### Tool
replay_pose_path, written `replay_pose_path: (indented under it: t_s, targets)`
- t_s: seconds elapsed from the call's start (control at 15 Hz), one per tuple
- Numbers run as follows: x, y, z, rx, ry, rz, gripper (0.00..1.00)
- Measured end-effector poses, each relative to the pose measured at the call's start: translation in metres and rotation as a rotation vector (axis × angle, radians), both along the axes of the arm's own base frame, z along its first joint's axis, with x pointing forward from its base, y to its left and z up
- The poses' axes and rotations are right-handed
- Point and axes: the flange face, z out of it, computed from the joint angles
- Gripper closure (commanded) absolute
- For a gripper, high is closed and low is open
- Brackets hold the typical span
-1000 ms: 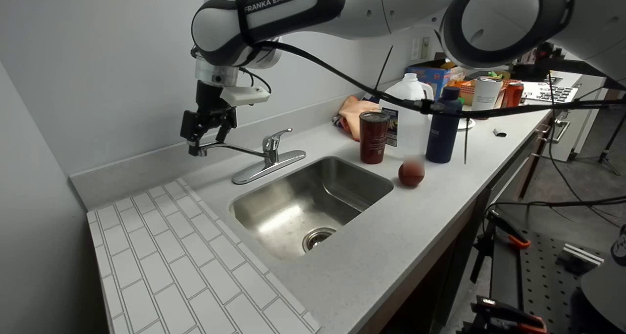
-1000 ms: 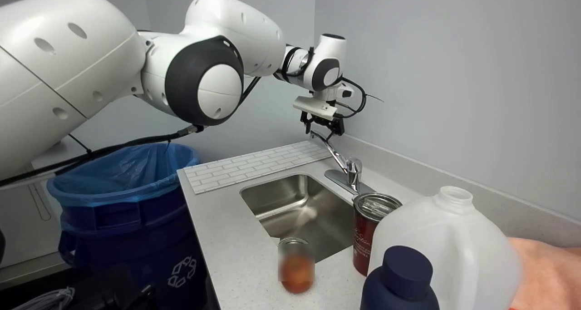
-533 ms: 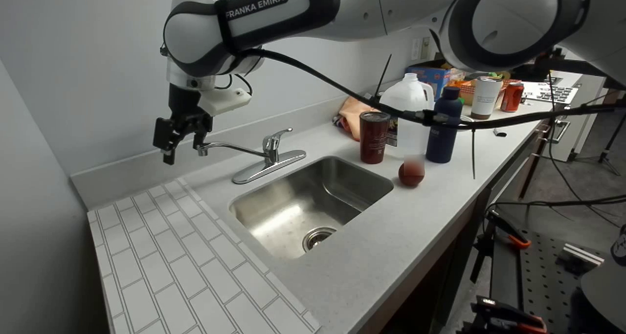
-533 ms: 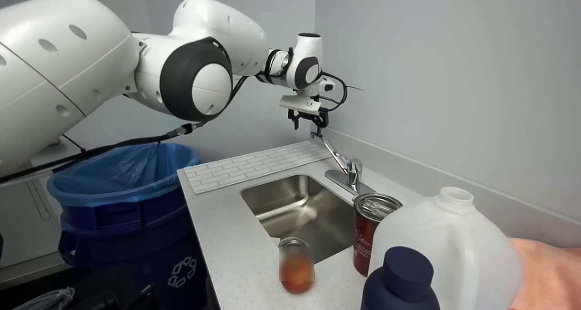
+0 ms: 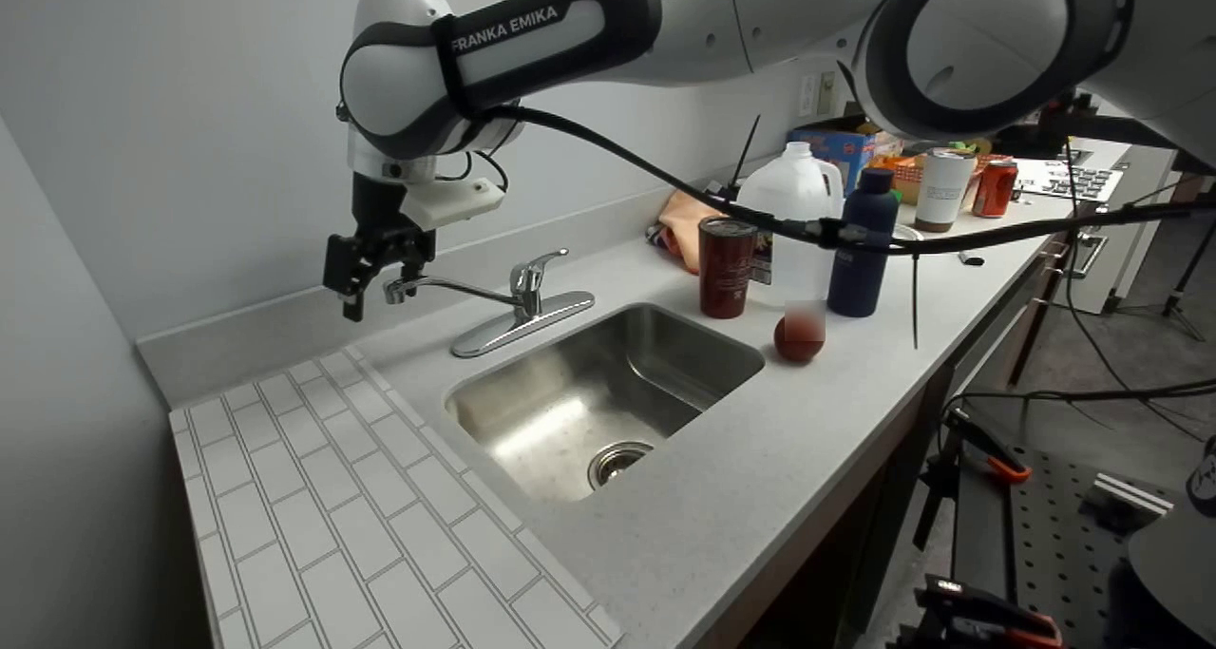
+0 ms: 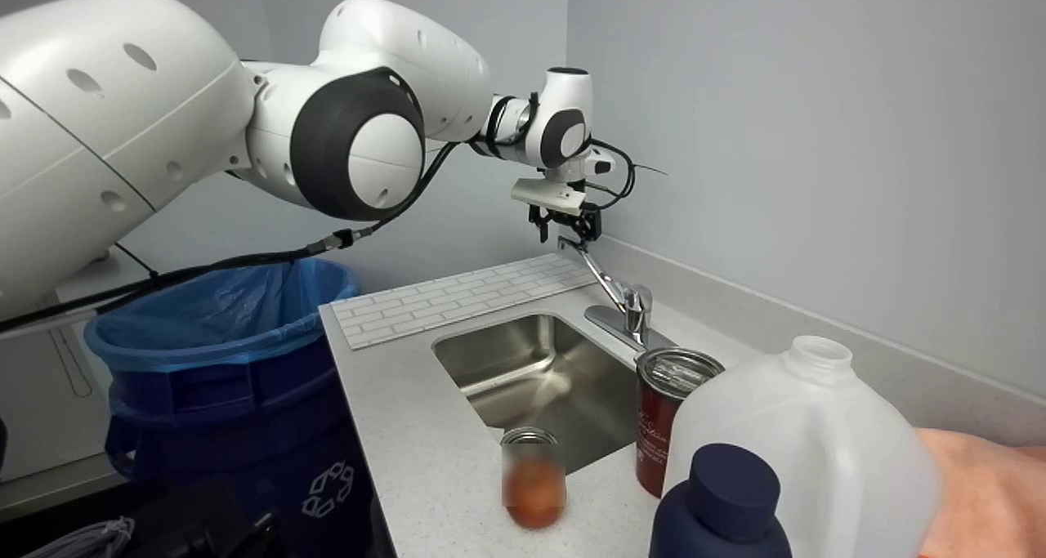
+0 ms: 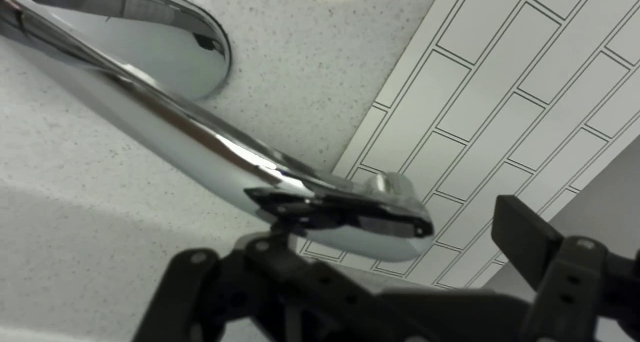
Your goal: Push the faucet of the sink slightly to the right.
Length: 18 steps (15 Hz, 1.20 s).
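The chrome faucet [image 5: 461,290] stands behind the sink [image 5: 608,402], its spout reaching left toward the tiled board. It also shows in an exterior view [image 6: 605,280], and its spout fills much of the wrist view [image 7: 200,131]. My gripper [image 5: 382,291] is open at the spout's free end, seen also in an exterior view [image 6: 564,238]. In the wrist view the gripper [image 7: 400,227] has one finger at the spout's underside edge, and the other finger stands apart beyond the spout tip. Whether the near finger touches the spout I cannot tell.
A tile-patterned board [image 5: 380,516] lies left of the sink. A dark red tumbler [image 5: 727,269], a red round fruit [image 5: 798,340], a milk jug [image 5: 798,202] and a blue bottle [image 5: 863,250] stand right of it. A wall rises behind the faucet. A blue bin [image 6: 237,427] stands beside the counter.
My open gripper first moved left, away from the faucet base, then came partway back right and slightly down toward the spout tip. The spout shows no clear movement.
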Motion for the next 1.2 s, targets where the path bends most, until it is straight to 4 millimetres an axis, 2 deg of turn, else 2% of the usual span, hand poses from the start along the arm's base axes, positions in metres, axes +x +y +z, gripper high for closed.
replay_pose_path:
  t_s: [0.27,0.53,1.2]
  targets:
    - [-0.002,-0.012,-0.016,-0.001,0.047,-0.039,0.0]
    - [-0.012,-0.01,-0.022,-0.012,0.101,-0.045,0.0]
    - [-0.062,-0.006,-0.026,-0.091,0.22,-0.038,0.0]
